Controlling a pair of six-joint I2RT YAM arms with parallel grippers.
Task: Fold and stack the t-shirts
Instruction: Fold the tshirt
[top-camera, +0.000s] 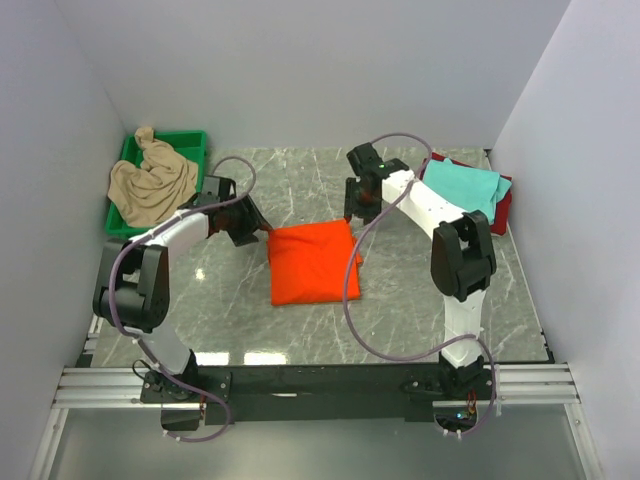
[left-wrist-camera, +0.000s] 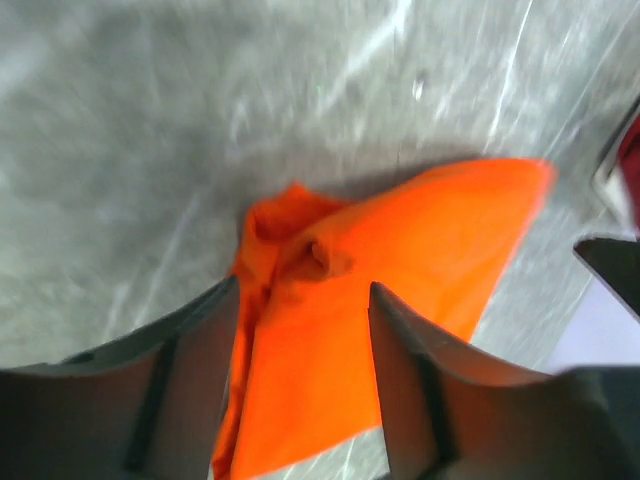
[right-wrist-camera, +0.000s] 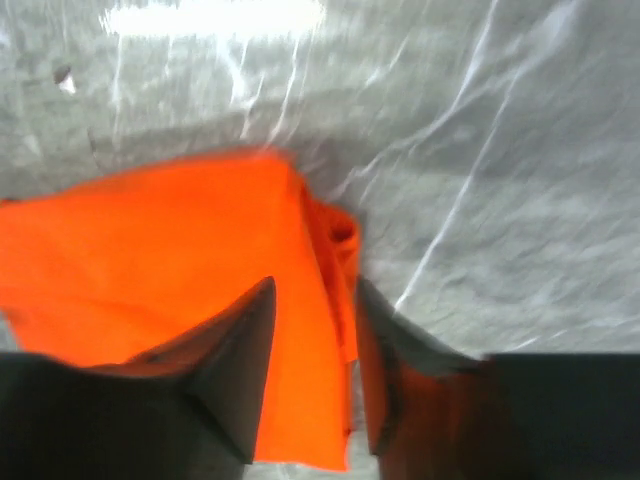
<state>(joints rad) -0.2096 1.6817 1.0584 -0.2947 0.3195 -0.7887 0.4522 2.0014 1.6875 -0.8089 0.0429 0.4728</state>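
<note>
A bright orange t-shirt (top-camera: 312, 262) lies folded into a rough rectangle on the marble table. My left gripper (top-camera: 262, 232) hangs over its far left corner, jaws apart. In the left wrist view the gripper (left-wrist-camera: 303, 285) straddles a bunched corner of the orange cloth (left-wrist-camera: 420, 240), which rests on the table. My right gripper (top-camera: 357, 215) is at the far right corner, also open. Seen from the right wrist, that gripper (right-wrist-camera: 314, 283) stands over the shirt's folded edge (right-wrist-camera: 150, 250). A beige t-shirt (top-camera: 150, 185) is crumpled in the tray. A teal t-shirt (top-camera: 462, 187) lies on a dark red one (top-camera: 503, 205).
A green plastic tray (top-camera: 190, 137) stands at the back left under the beige shirt. The teal and dark red stack sits at the back right near the wall. White walls close in the table on three sides. Purple cables loop from both arms.
</note>
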